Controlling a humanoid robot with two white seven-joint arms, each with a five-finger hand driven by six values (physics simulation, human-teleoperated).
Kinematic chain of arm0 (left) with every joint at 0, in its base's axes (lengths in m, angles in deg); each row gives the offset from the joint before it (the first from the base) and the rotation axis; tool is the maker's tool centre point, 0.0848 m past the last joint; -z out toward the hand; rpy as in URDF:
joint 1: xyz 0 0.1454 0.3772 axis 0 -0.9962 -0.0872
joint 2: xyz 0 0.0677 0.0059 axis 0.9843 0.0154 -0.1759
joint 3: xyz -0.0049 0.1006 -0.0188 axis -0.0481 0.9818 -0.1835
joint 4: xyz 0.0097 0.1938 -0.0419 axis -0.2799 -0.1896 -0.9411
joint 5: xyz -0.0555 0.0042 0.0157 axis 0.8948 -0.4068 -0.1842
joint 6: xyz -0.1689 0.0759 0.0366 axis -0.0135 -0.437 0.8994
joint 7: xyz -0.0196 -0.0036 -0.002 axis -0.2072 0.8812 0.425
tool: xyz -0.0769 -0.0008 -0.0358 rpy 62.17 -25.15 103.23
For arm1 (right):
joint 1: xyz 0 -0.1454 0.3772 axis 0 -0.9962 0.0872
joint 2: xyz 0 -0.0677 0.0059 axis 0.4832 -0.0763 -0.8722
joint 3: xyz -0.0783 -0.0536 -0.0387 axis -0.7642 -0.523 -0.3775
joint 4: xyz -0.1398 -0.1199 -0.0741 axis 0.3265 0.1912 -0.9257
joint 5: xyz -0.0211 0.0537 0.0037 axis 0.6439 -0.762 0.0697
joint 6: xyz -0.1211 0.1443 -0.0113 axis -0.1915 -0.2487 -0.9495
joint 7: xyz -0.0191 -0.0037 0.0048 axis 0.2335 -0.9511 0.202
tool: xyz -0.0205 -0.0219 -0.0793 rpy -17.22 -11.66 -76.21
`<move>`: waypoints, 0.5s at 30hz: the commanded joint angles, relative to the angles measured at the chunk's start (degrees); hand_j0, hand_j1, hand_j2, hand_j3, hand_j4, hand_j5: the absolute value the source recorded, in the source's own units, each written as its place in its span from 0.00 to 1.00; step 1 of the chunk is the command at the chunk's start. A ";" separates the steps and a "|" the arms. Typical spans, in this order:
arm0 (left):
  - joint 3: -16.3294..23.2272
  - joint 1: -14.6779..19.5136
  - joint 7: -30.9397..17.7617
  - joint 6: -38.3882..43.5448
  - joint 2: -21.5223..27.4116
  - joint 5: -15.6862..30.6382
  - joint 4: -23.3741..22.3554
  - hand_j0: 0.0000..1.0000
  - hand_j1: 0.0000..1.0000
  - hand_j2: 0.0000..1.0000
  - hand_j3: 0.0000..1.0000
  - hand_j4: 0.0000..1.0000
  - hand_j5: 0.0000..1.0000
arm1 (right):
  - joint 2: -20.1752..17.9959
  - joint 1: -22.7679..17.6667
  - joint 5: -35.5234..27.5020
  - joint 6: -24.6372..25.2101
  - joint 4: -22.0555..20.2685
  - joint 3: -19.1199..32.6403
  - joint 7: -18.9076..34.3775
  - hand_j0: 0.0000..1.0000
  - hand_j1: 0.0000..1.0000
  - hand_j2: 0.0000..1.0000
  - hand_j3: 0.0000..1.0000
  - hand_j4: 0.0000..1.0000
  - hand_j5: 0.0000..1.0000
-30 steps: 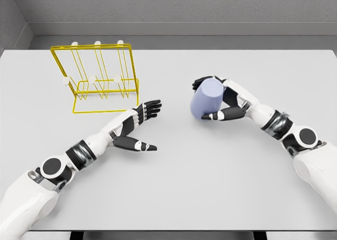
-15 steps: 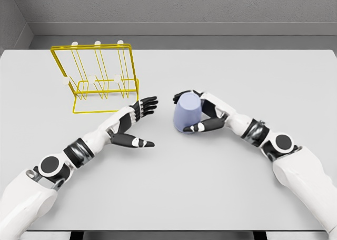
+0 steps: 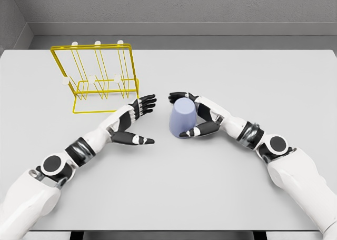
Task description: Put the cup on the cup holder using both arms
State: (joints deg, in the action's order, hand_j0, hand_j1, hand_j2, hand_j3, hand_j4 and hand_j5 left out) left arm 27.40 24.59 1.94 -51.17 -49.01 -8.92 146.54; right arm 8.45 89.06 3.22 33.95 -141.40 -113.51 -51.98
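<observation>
"Those arms are glossy white shells, rounded and fat near the shoulder, slimmer down the forearm."

"And the joints? I see grey discs with dark centres at each elbow, then black ribbed bands at the wrists."

"Right. The left robot hand [image 3: 130, 125] has a white back and black fingers with pale tips on the thumb."

"Same with the right robot hand [image 3: 202, 119]: white on top, black segmented fingers, five each."

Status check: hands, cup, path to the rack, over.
Right hand shut on the cup, at table centre. Left hand open beside it, not touching. Cup holder at back left, left hand's fingers between it and the cup.
</observation>
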 commanded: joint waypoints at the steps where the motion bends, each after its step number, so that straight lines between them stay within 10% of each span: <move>1: -0.31 0.00 -0.03 -0.04 -0.21 -0.08 -0.16 1.00 1.00 1.00 1.00 1.00 1.00 | -0.06 0.00 -0.30 -0.10 -0.08 0.03 0.00 1.00 1.00 1.00 1.00 1.00 1.00; 15: -0.31 0.00 0.05 0.13 -3.02 -2.27 -0.86 1.00 1.00 1.00 1.00 1.00 1.00 | -6.56 1.32 -0.38 -0.19 1.07 0.65 0.00 1.00 1.00 1.00 1.00 1.00 1.00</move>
State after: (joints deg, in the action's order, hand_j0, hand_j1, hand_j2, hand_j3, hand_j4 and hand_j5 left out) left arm 27.04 24.67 2.00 -51.08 -51.31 -10.95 145.90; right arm 3.64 90.38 3.24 33.73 -140.41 -112.96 -51.98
